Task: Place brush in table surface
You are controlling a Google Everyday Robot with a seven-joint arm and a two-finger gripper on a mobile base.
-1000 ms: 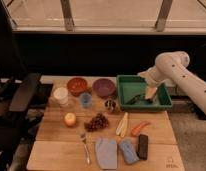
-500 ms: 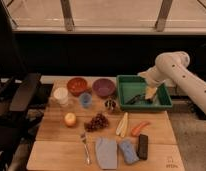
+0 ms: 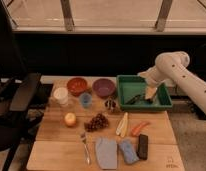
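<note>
Fork (image 3: 85, 148) nearest, at the front edge of the wooden counter (image 3: 56, 155). Right of it in a row: blue-grey cloth (image 3: 106, 153), blue sponge (image 3: 128, 151), black block (image 3: 142, 146). The sponge and block are just beside each other.

Next row back: orange fruit (image 3: 70, 119), bunch of dark grapes (image 3: 97, 121), pale elongated item (image 3: 122, 124) (can't tell what it is), and a carrot (image 3: 140, 128) angled just beside it.

Behind those: white cup (image 3: 61, 95), small blue cup (image 3: 85, 100), small metal cup (image 3: 110, 104). Then a red bowl (image 3: 77, 85) and purple bowl (image 3: 104, 87) side by side toward the far edge.

Green bin (image 3: 146, 106) sits at the counter's far right, next to the purple bowl. Brush (image 3: 135, 98) lies inside the bin near its front wall, dark handle slanting. It is not on the counter planks.

My gripper (image 3: 150, 93) is above the bin, just right of the brush, jaws spread wide. Can't tell whether it touches the brush.

My white arm (image 3: 172, 67) comes in from the right, above the bin's far corner. Black chair (image 3: 21, 97) stands off the counter's left side. Window frame (image 3: 67, 15) at the back.
</note>
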